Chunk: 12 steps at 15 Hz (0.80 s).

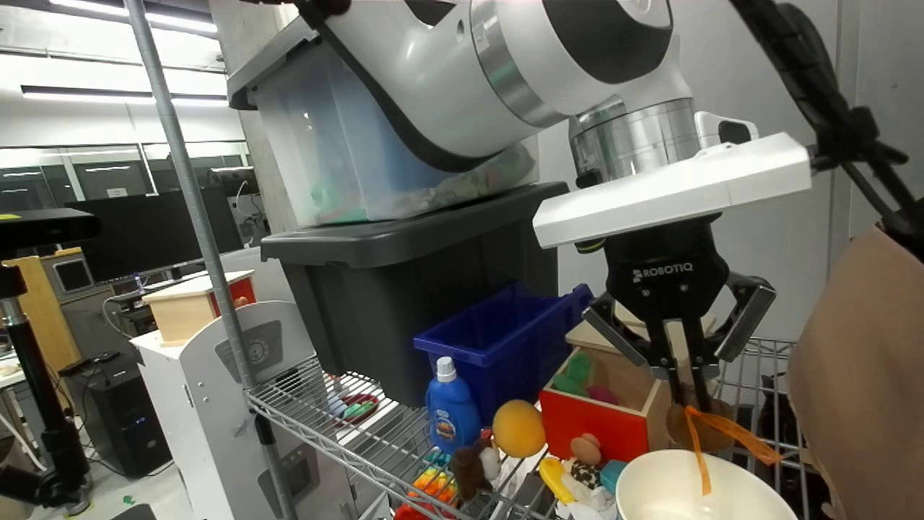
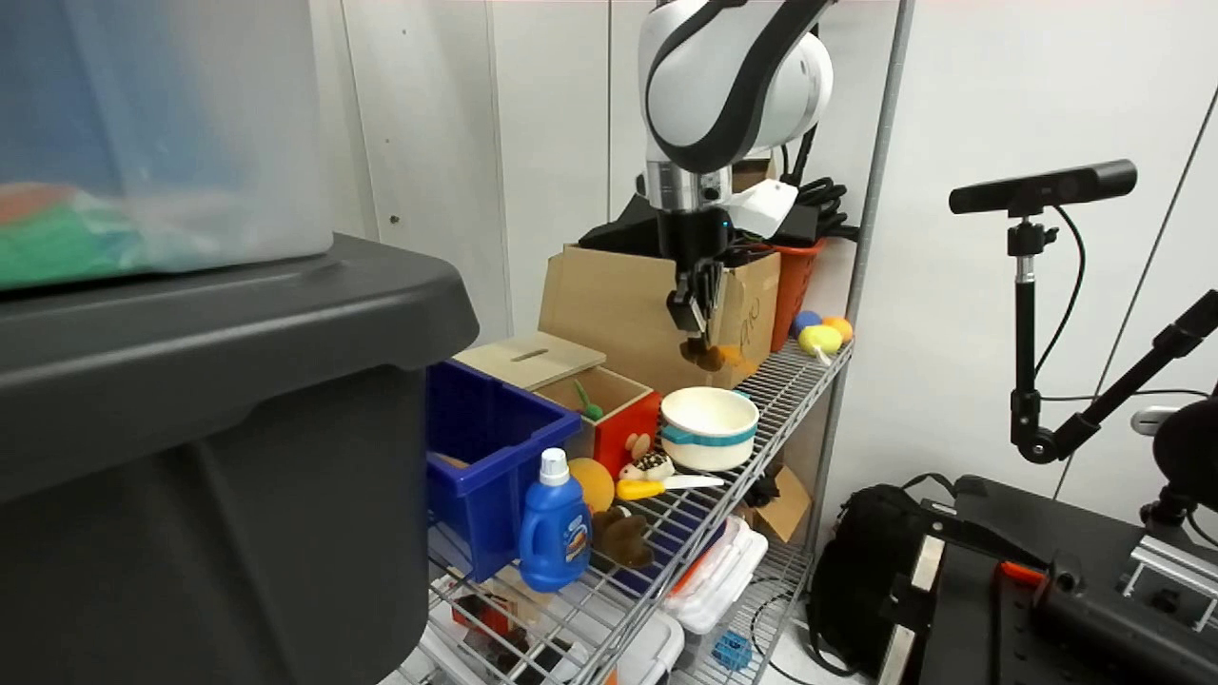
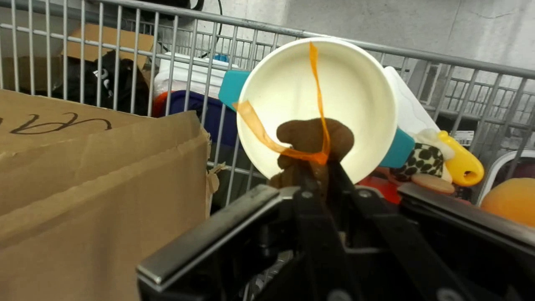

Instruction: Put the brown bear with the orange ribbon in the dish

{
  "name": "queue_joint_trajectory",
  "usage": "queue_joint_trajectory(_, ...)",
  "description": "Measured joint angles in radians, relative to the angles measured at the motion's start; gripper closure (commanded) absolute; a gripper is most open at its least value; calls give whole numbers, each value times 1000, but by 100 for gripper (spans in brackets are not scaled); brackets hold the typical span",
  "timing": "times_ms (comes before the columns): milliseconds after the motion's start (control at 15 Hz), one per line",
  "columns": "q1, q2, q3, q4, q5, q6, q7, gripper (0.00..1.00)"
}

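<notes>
In an exterior view, a dark grey lidded tote (image 2: 209, 447) is standing well to the left of the cream-white bowl (image 2: 709, 413). Nearer the bowl, on its left, a blue plastic bin (image 2: 495, 518) is sitting, followed by a blue detergent bottle (image 2: 554, 533) and a yellow-orange ball (image 2: 592, 485). A wooden box with a red front (image 2: 633, 414) is resting just left of the bowl, and a yellow-handled knife (image 2: 639, 489) is lying in front of the bowl. Above the bowl, apart from its rim, the brown bear (image 2: 702, 356) is hanging; the Robotiq gripper (image 2: 699, 335) is pinching it between both fingers, and in the wrist view the orange ribbon (image 3: 309, 156) is showing across the bowl. Behind the bowl, to its right, a red-orange bucket (image 2: 795, 295) is standing.
</notes>
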Motion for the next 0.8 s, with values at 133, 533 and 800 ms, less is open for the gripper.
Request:
queue_joint_trajectory(133, -4, 4, 5, 0, 12, 0, -12, 97)
queue_joint_trajectory(533, -14, 12, 7, 0, 24, 0, -32, 60)
queue_joint_trajectory(800, -18, 16, 7, 0, 25, 0, -40, 34)
